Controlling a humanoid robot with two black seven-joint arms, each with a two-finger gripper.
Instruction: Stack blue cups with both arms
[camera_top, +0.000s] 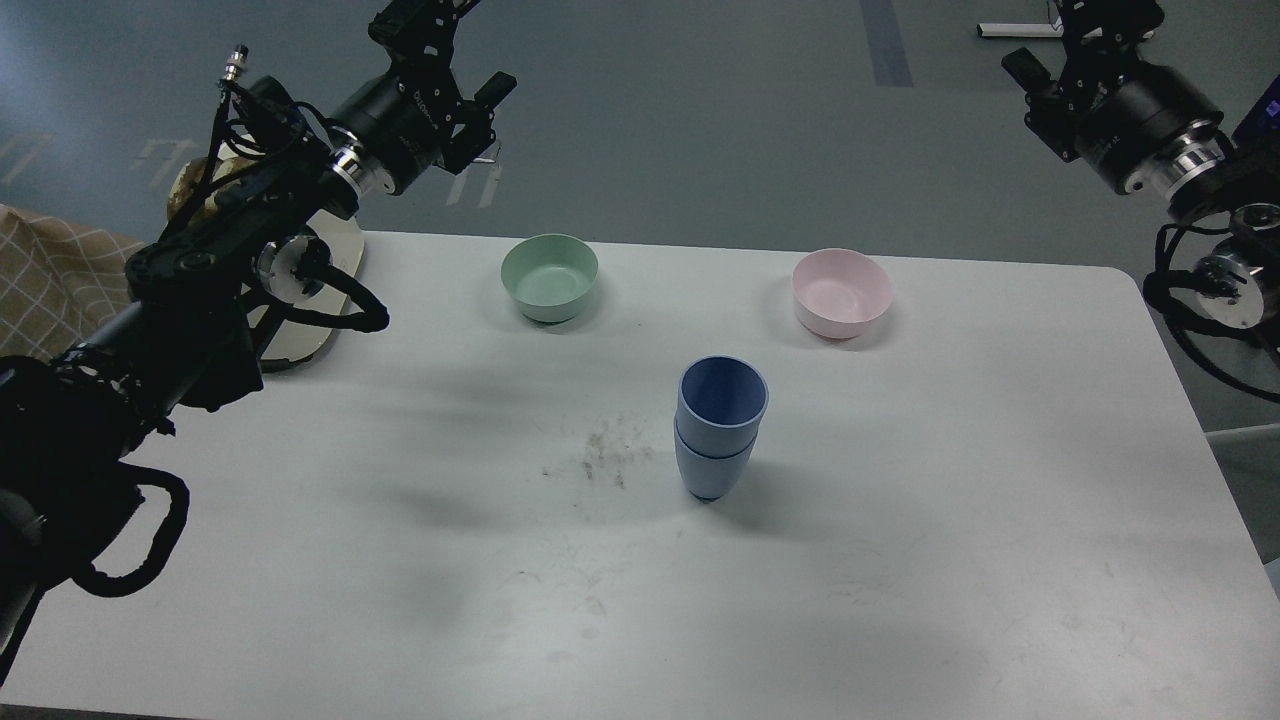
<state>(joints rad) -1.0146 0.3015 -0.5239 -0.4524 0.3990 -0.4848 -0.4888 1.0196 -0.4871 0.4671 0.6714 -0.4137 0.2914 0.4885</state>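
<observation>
The two pale-blue cups (720, 430) stand nested one inside the other, upright, near the middle of the white table (900, 560). Nothing touches them. My left gripper (450, 45) is raised high over the far left, beyond the table's back edge, with its fingers spread and empty. My right gripper (1060, 35) is raised at the top right, partly cut off by the frame's edge. One finger (1020, 65) stands off to the side, and it holds nothing. Both grippers are far from the cups.
A mint-green bowl (549, 277) and a pink bowl (841, 292) sit at the back of the table. A cream-coloured appliance (320, 335) stands at the back left, mostly behind my left arm. A dark smudge (600, 460) marks the table left of the cups.
</observation>
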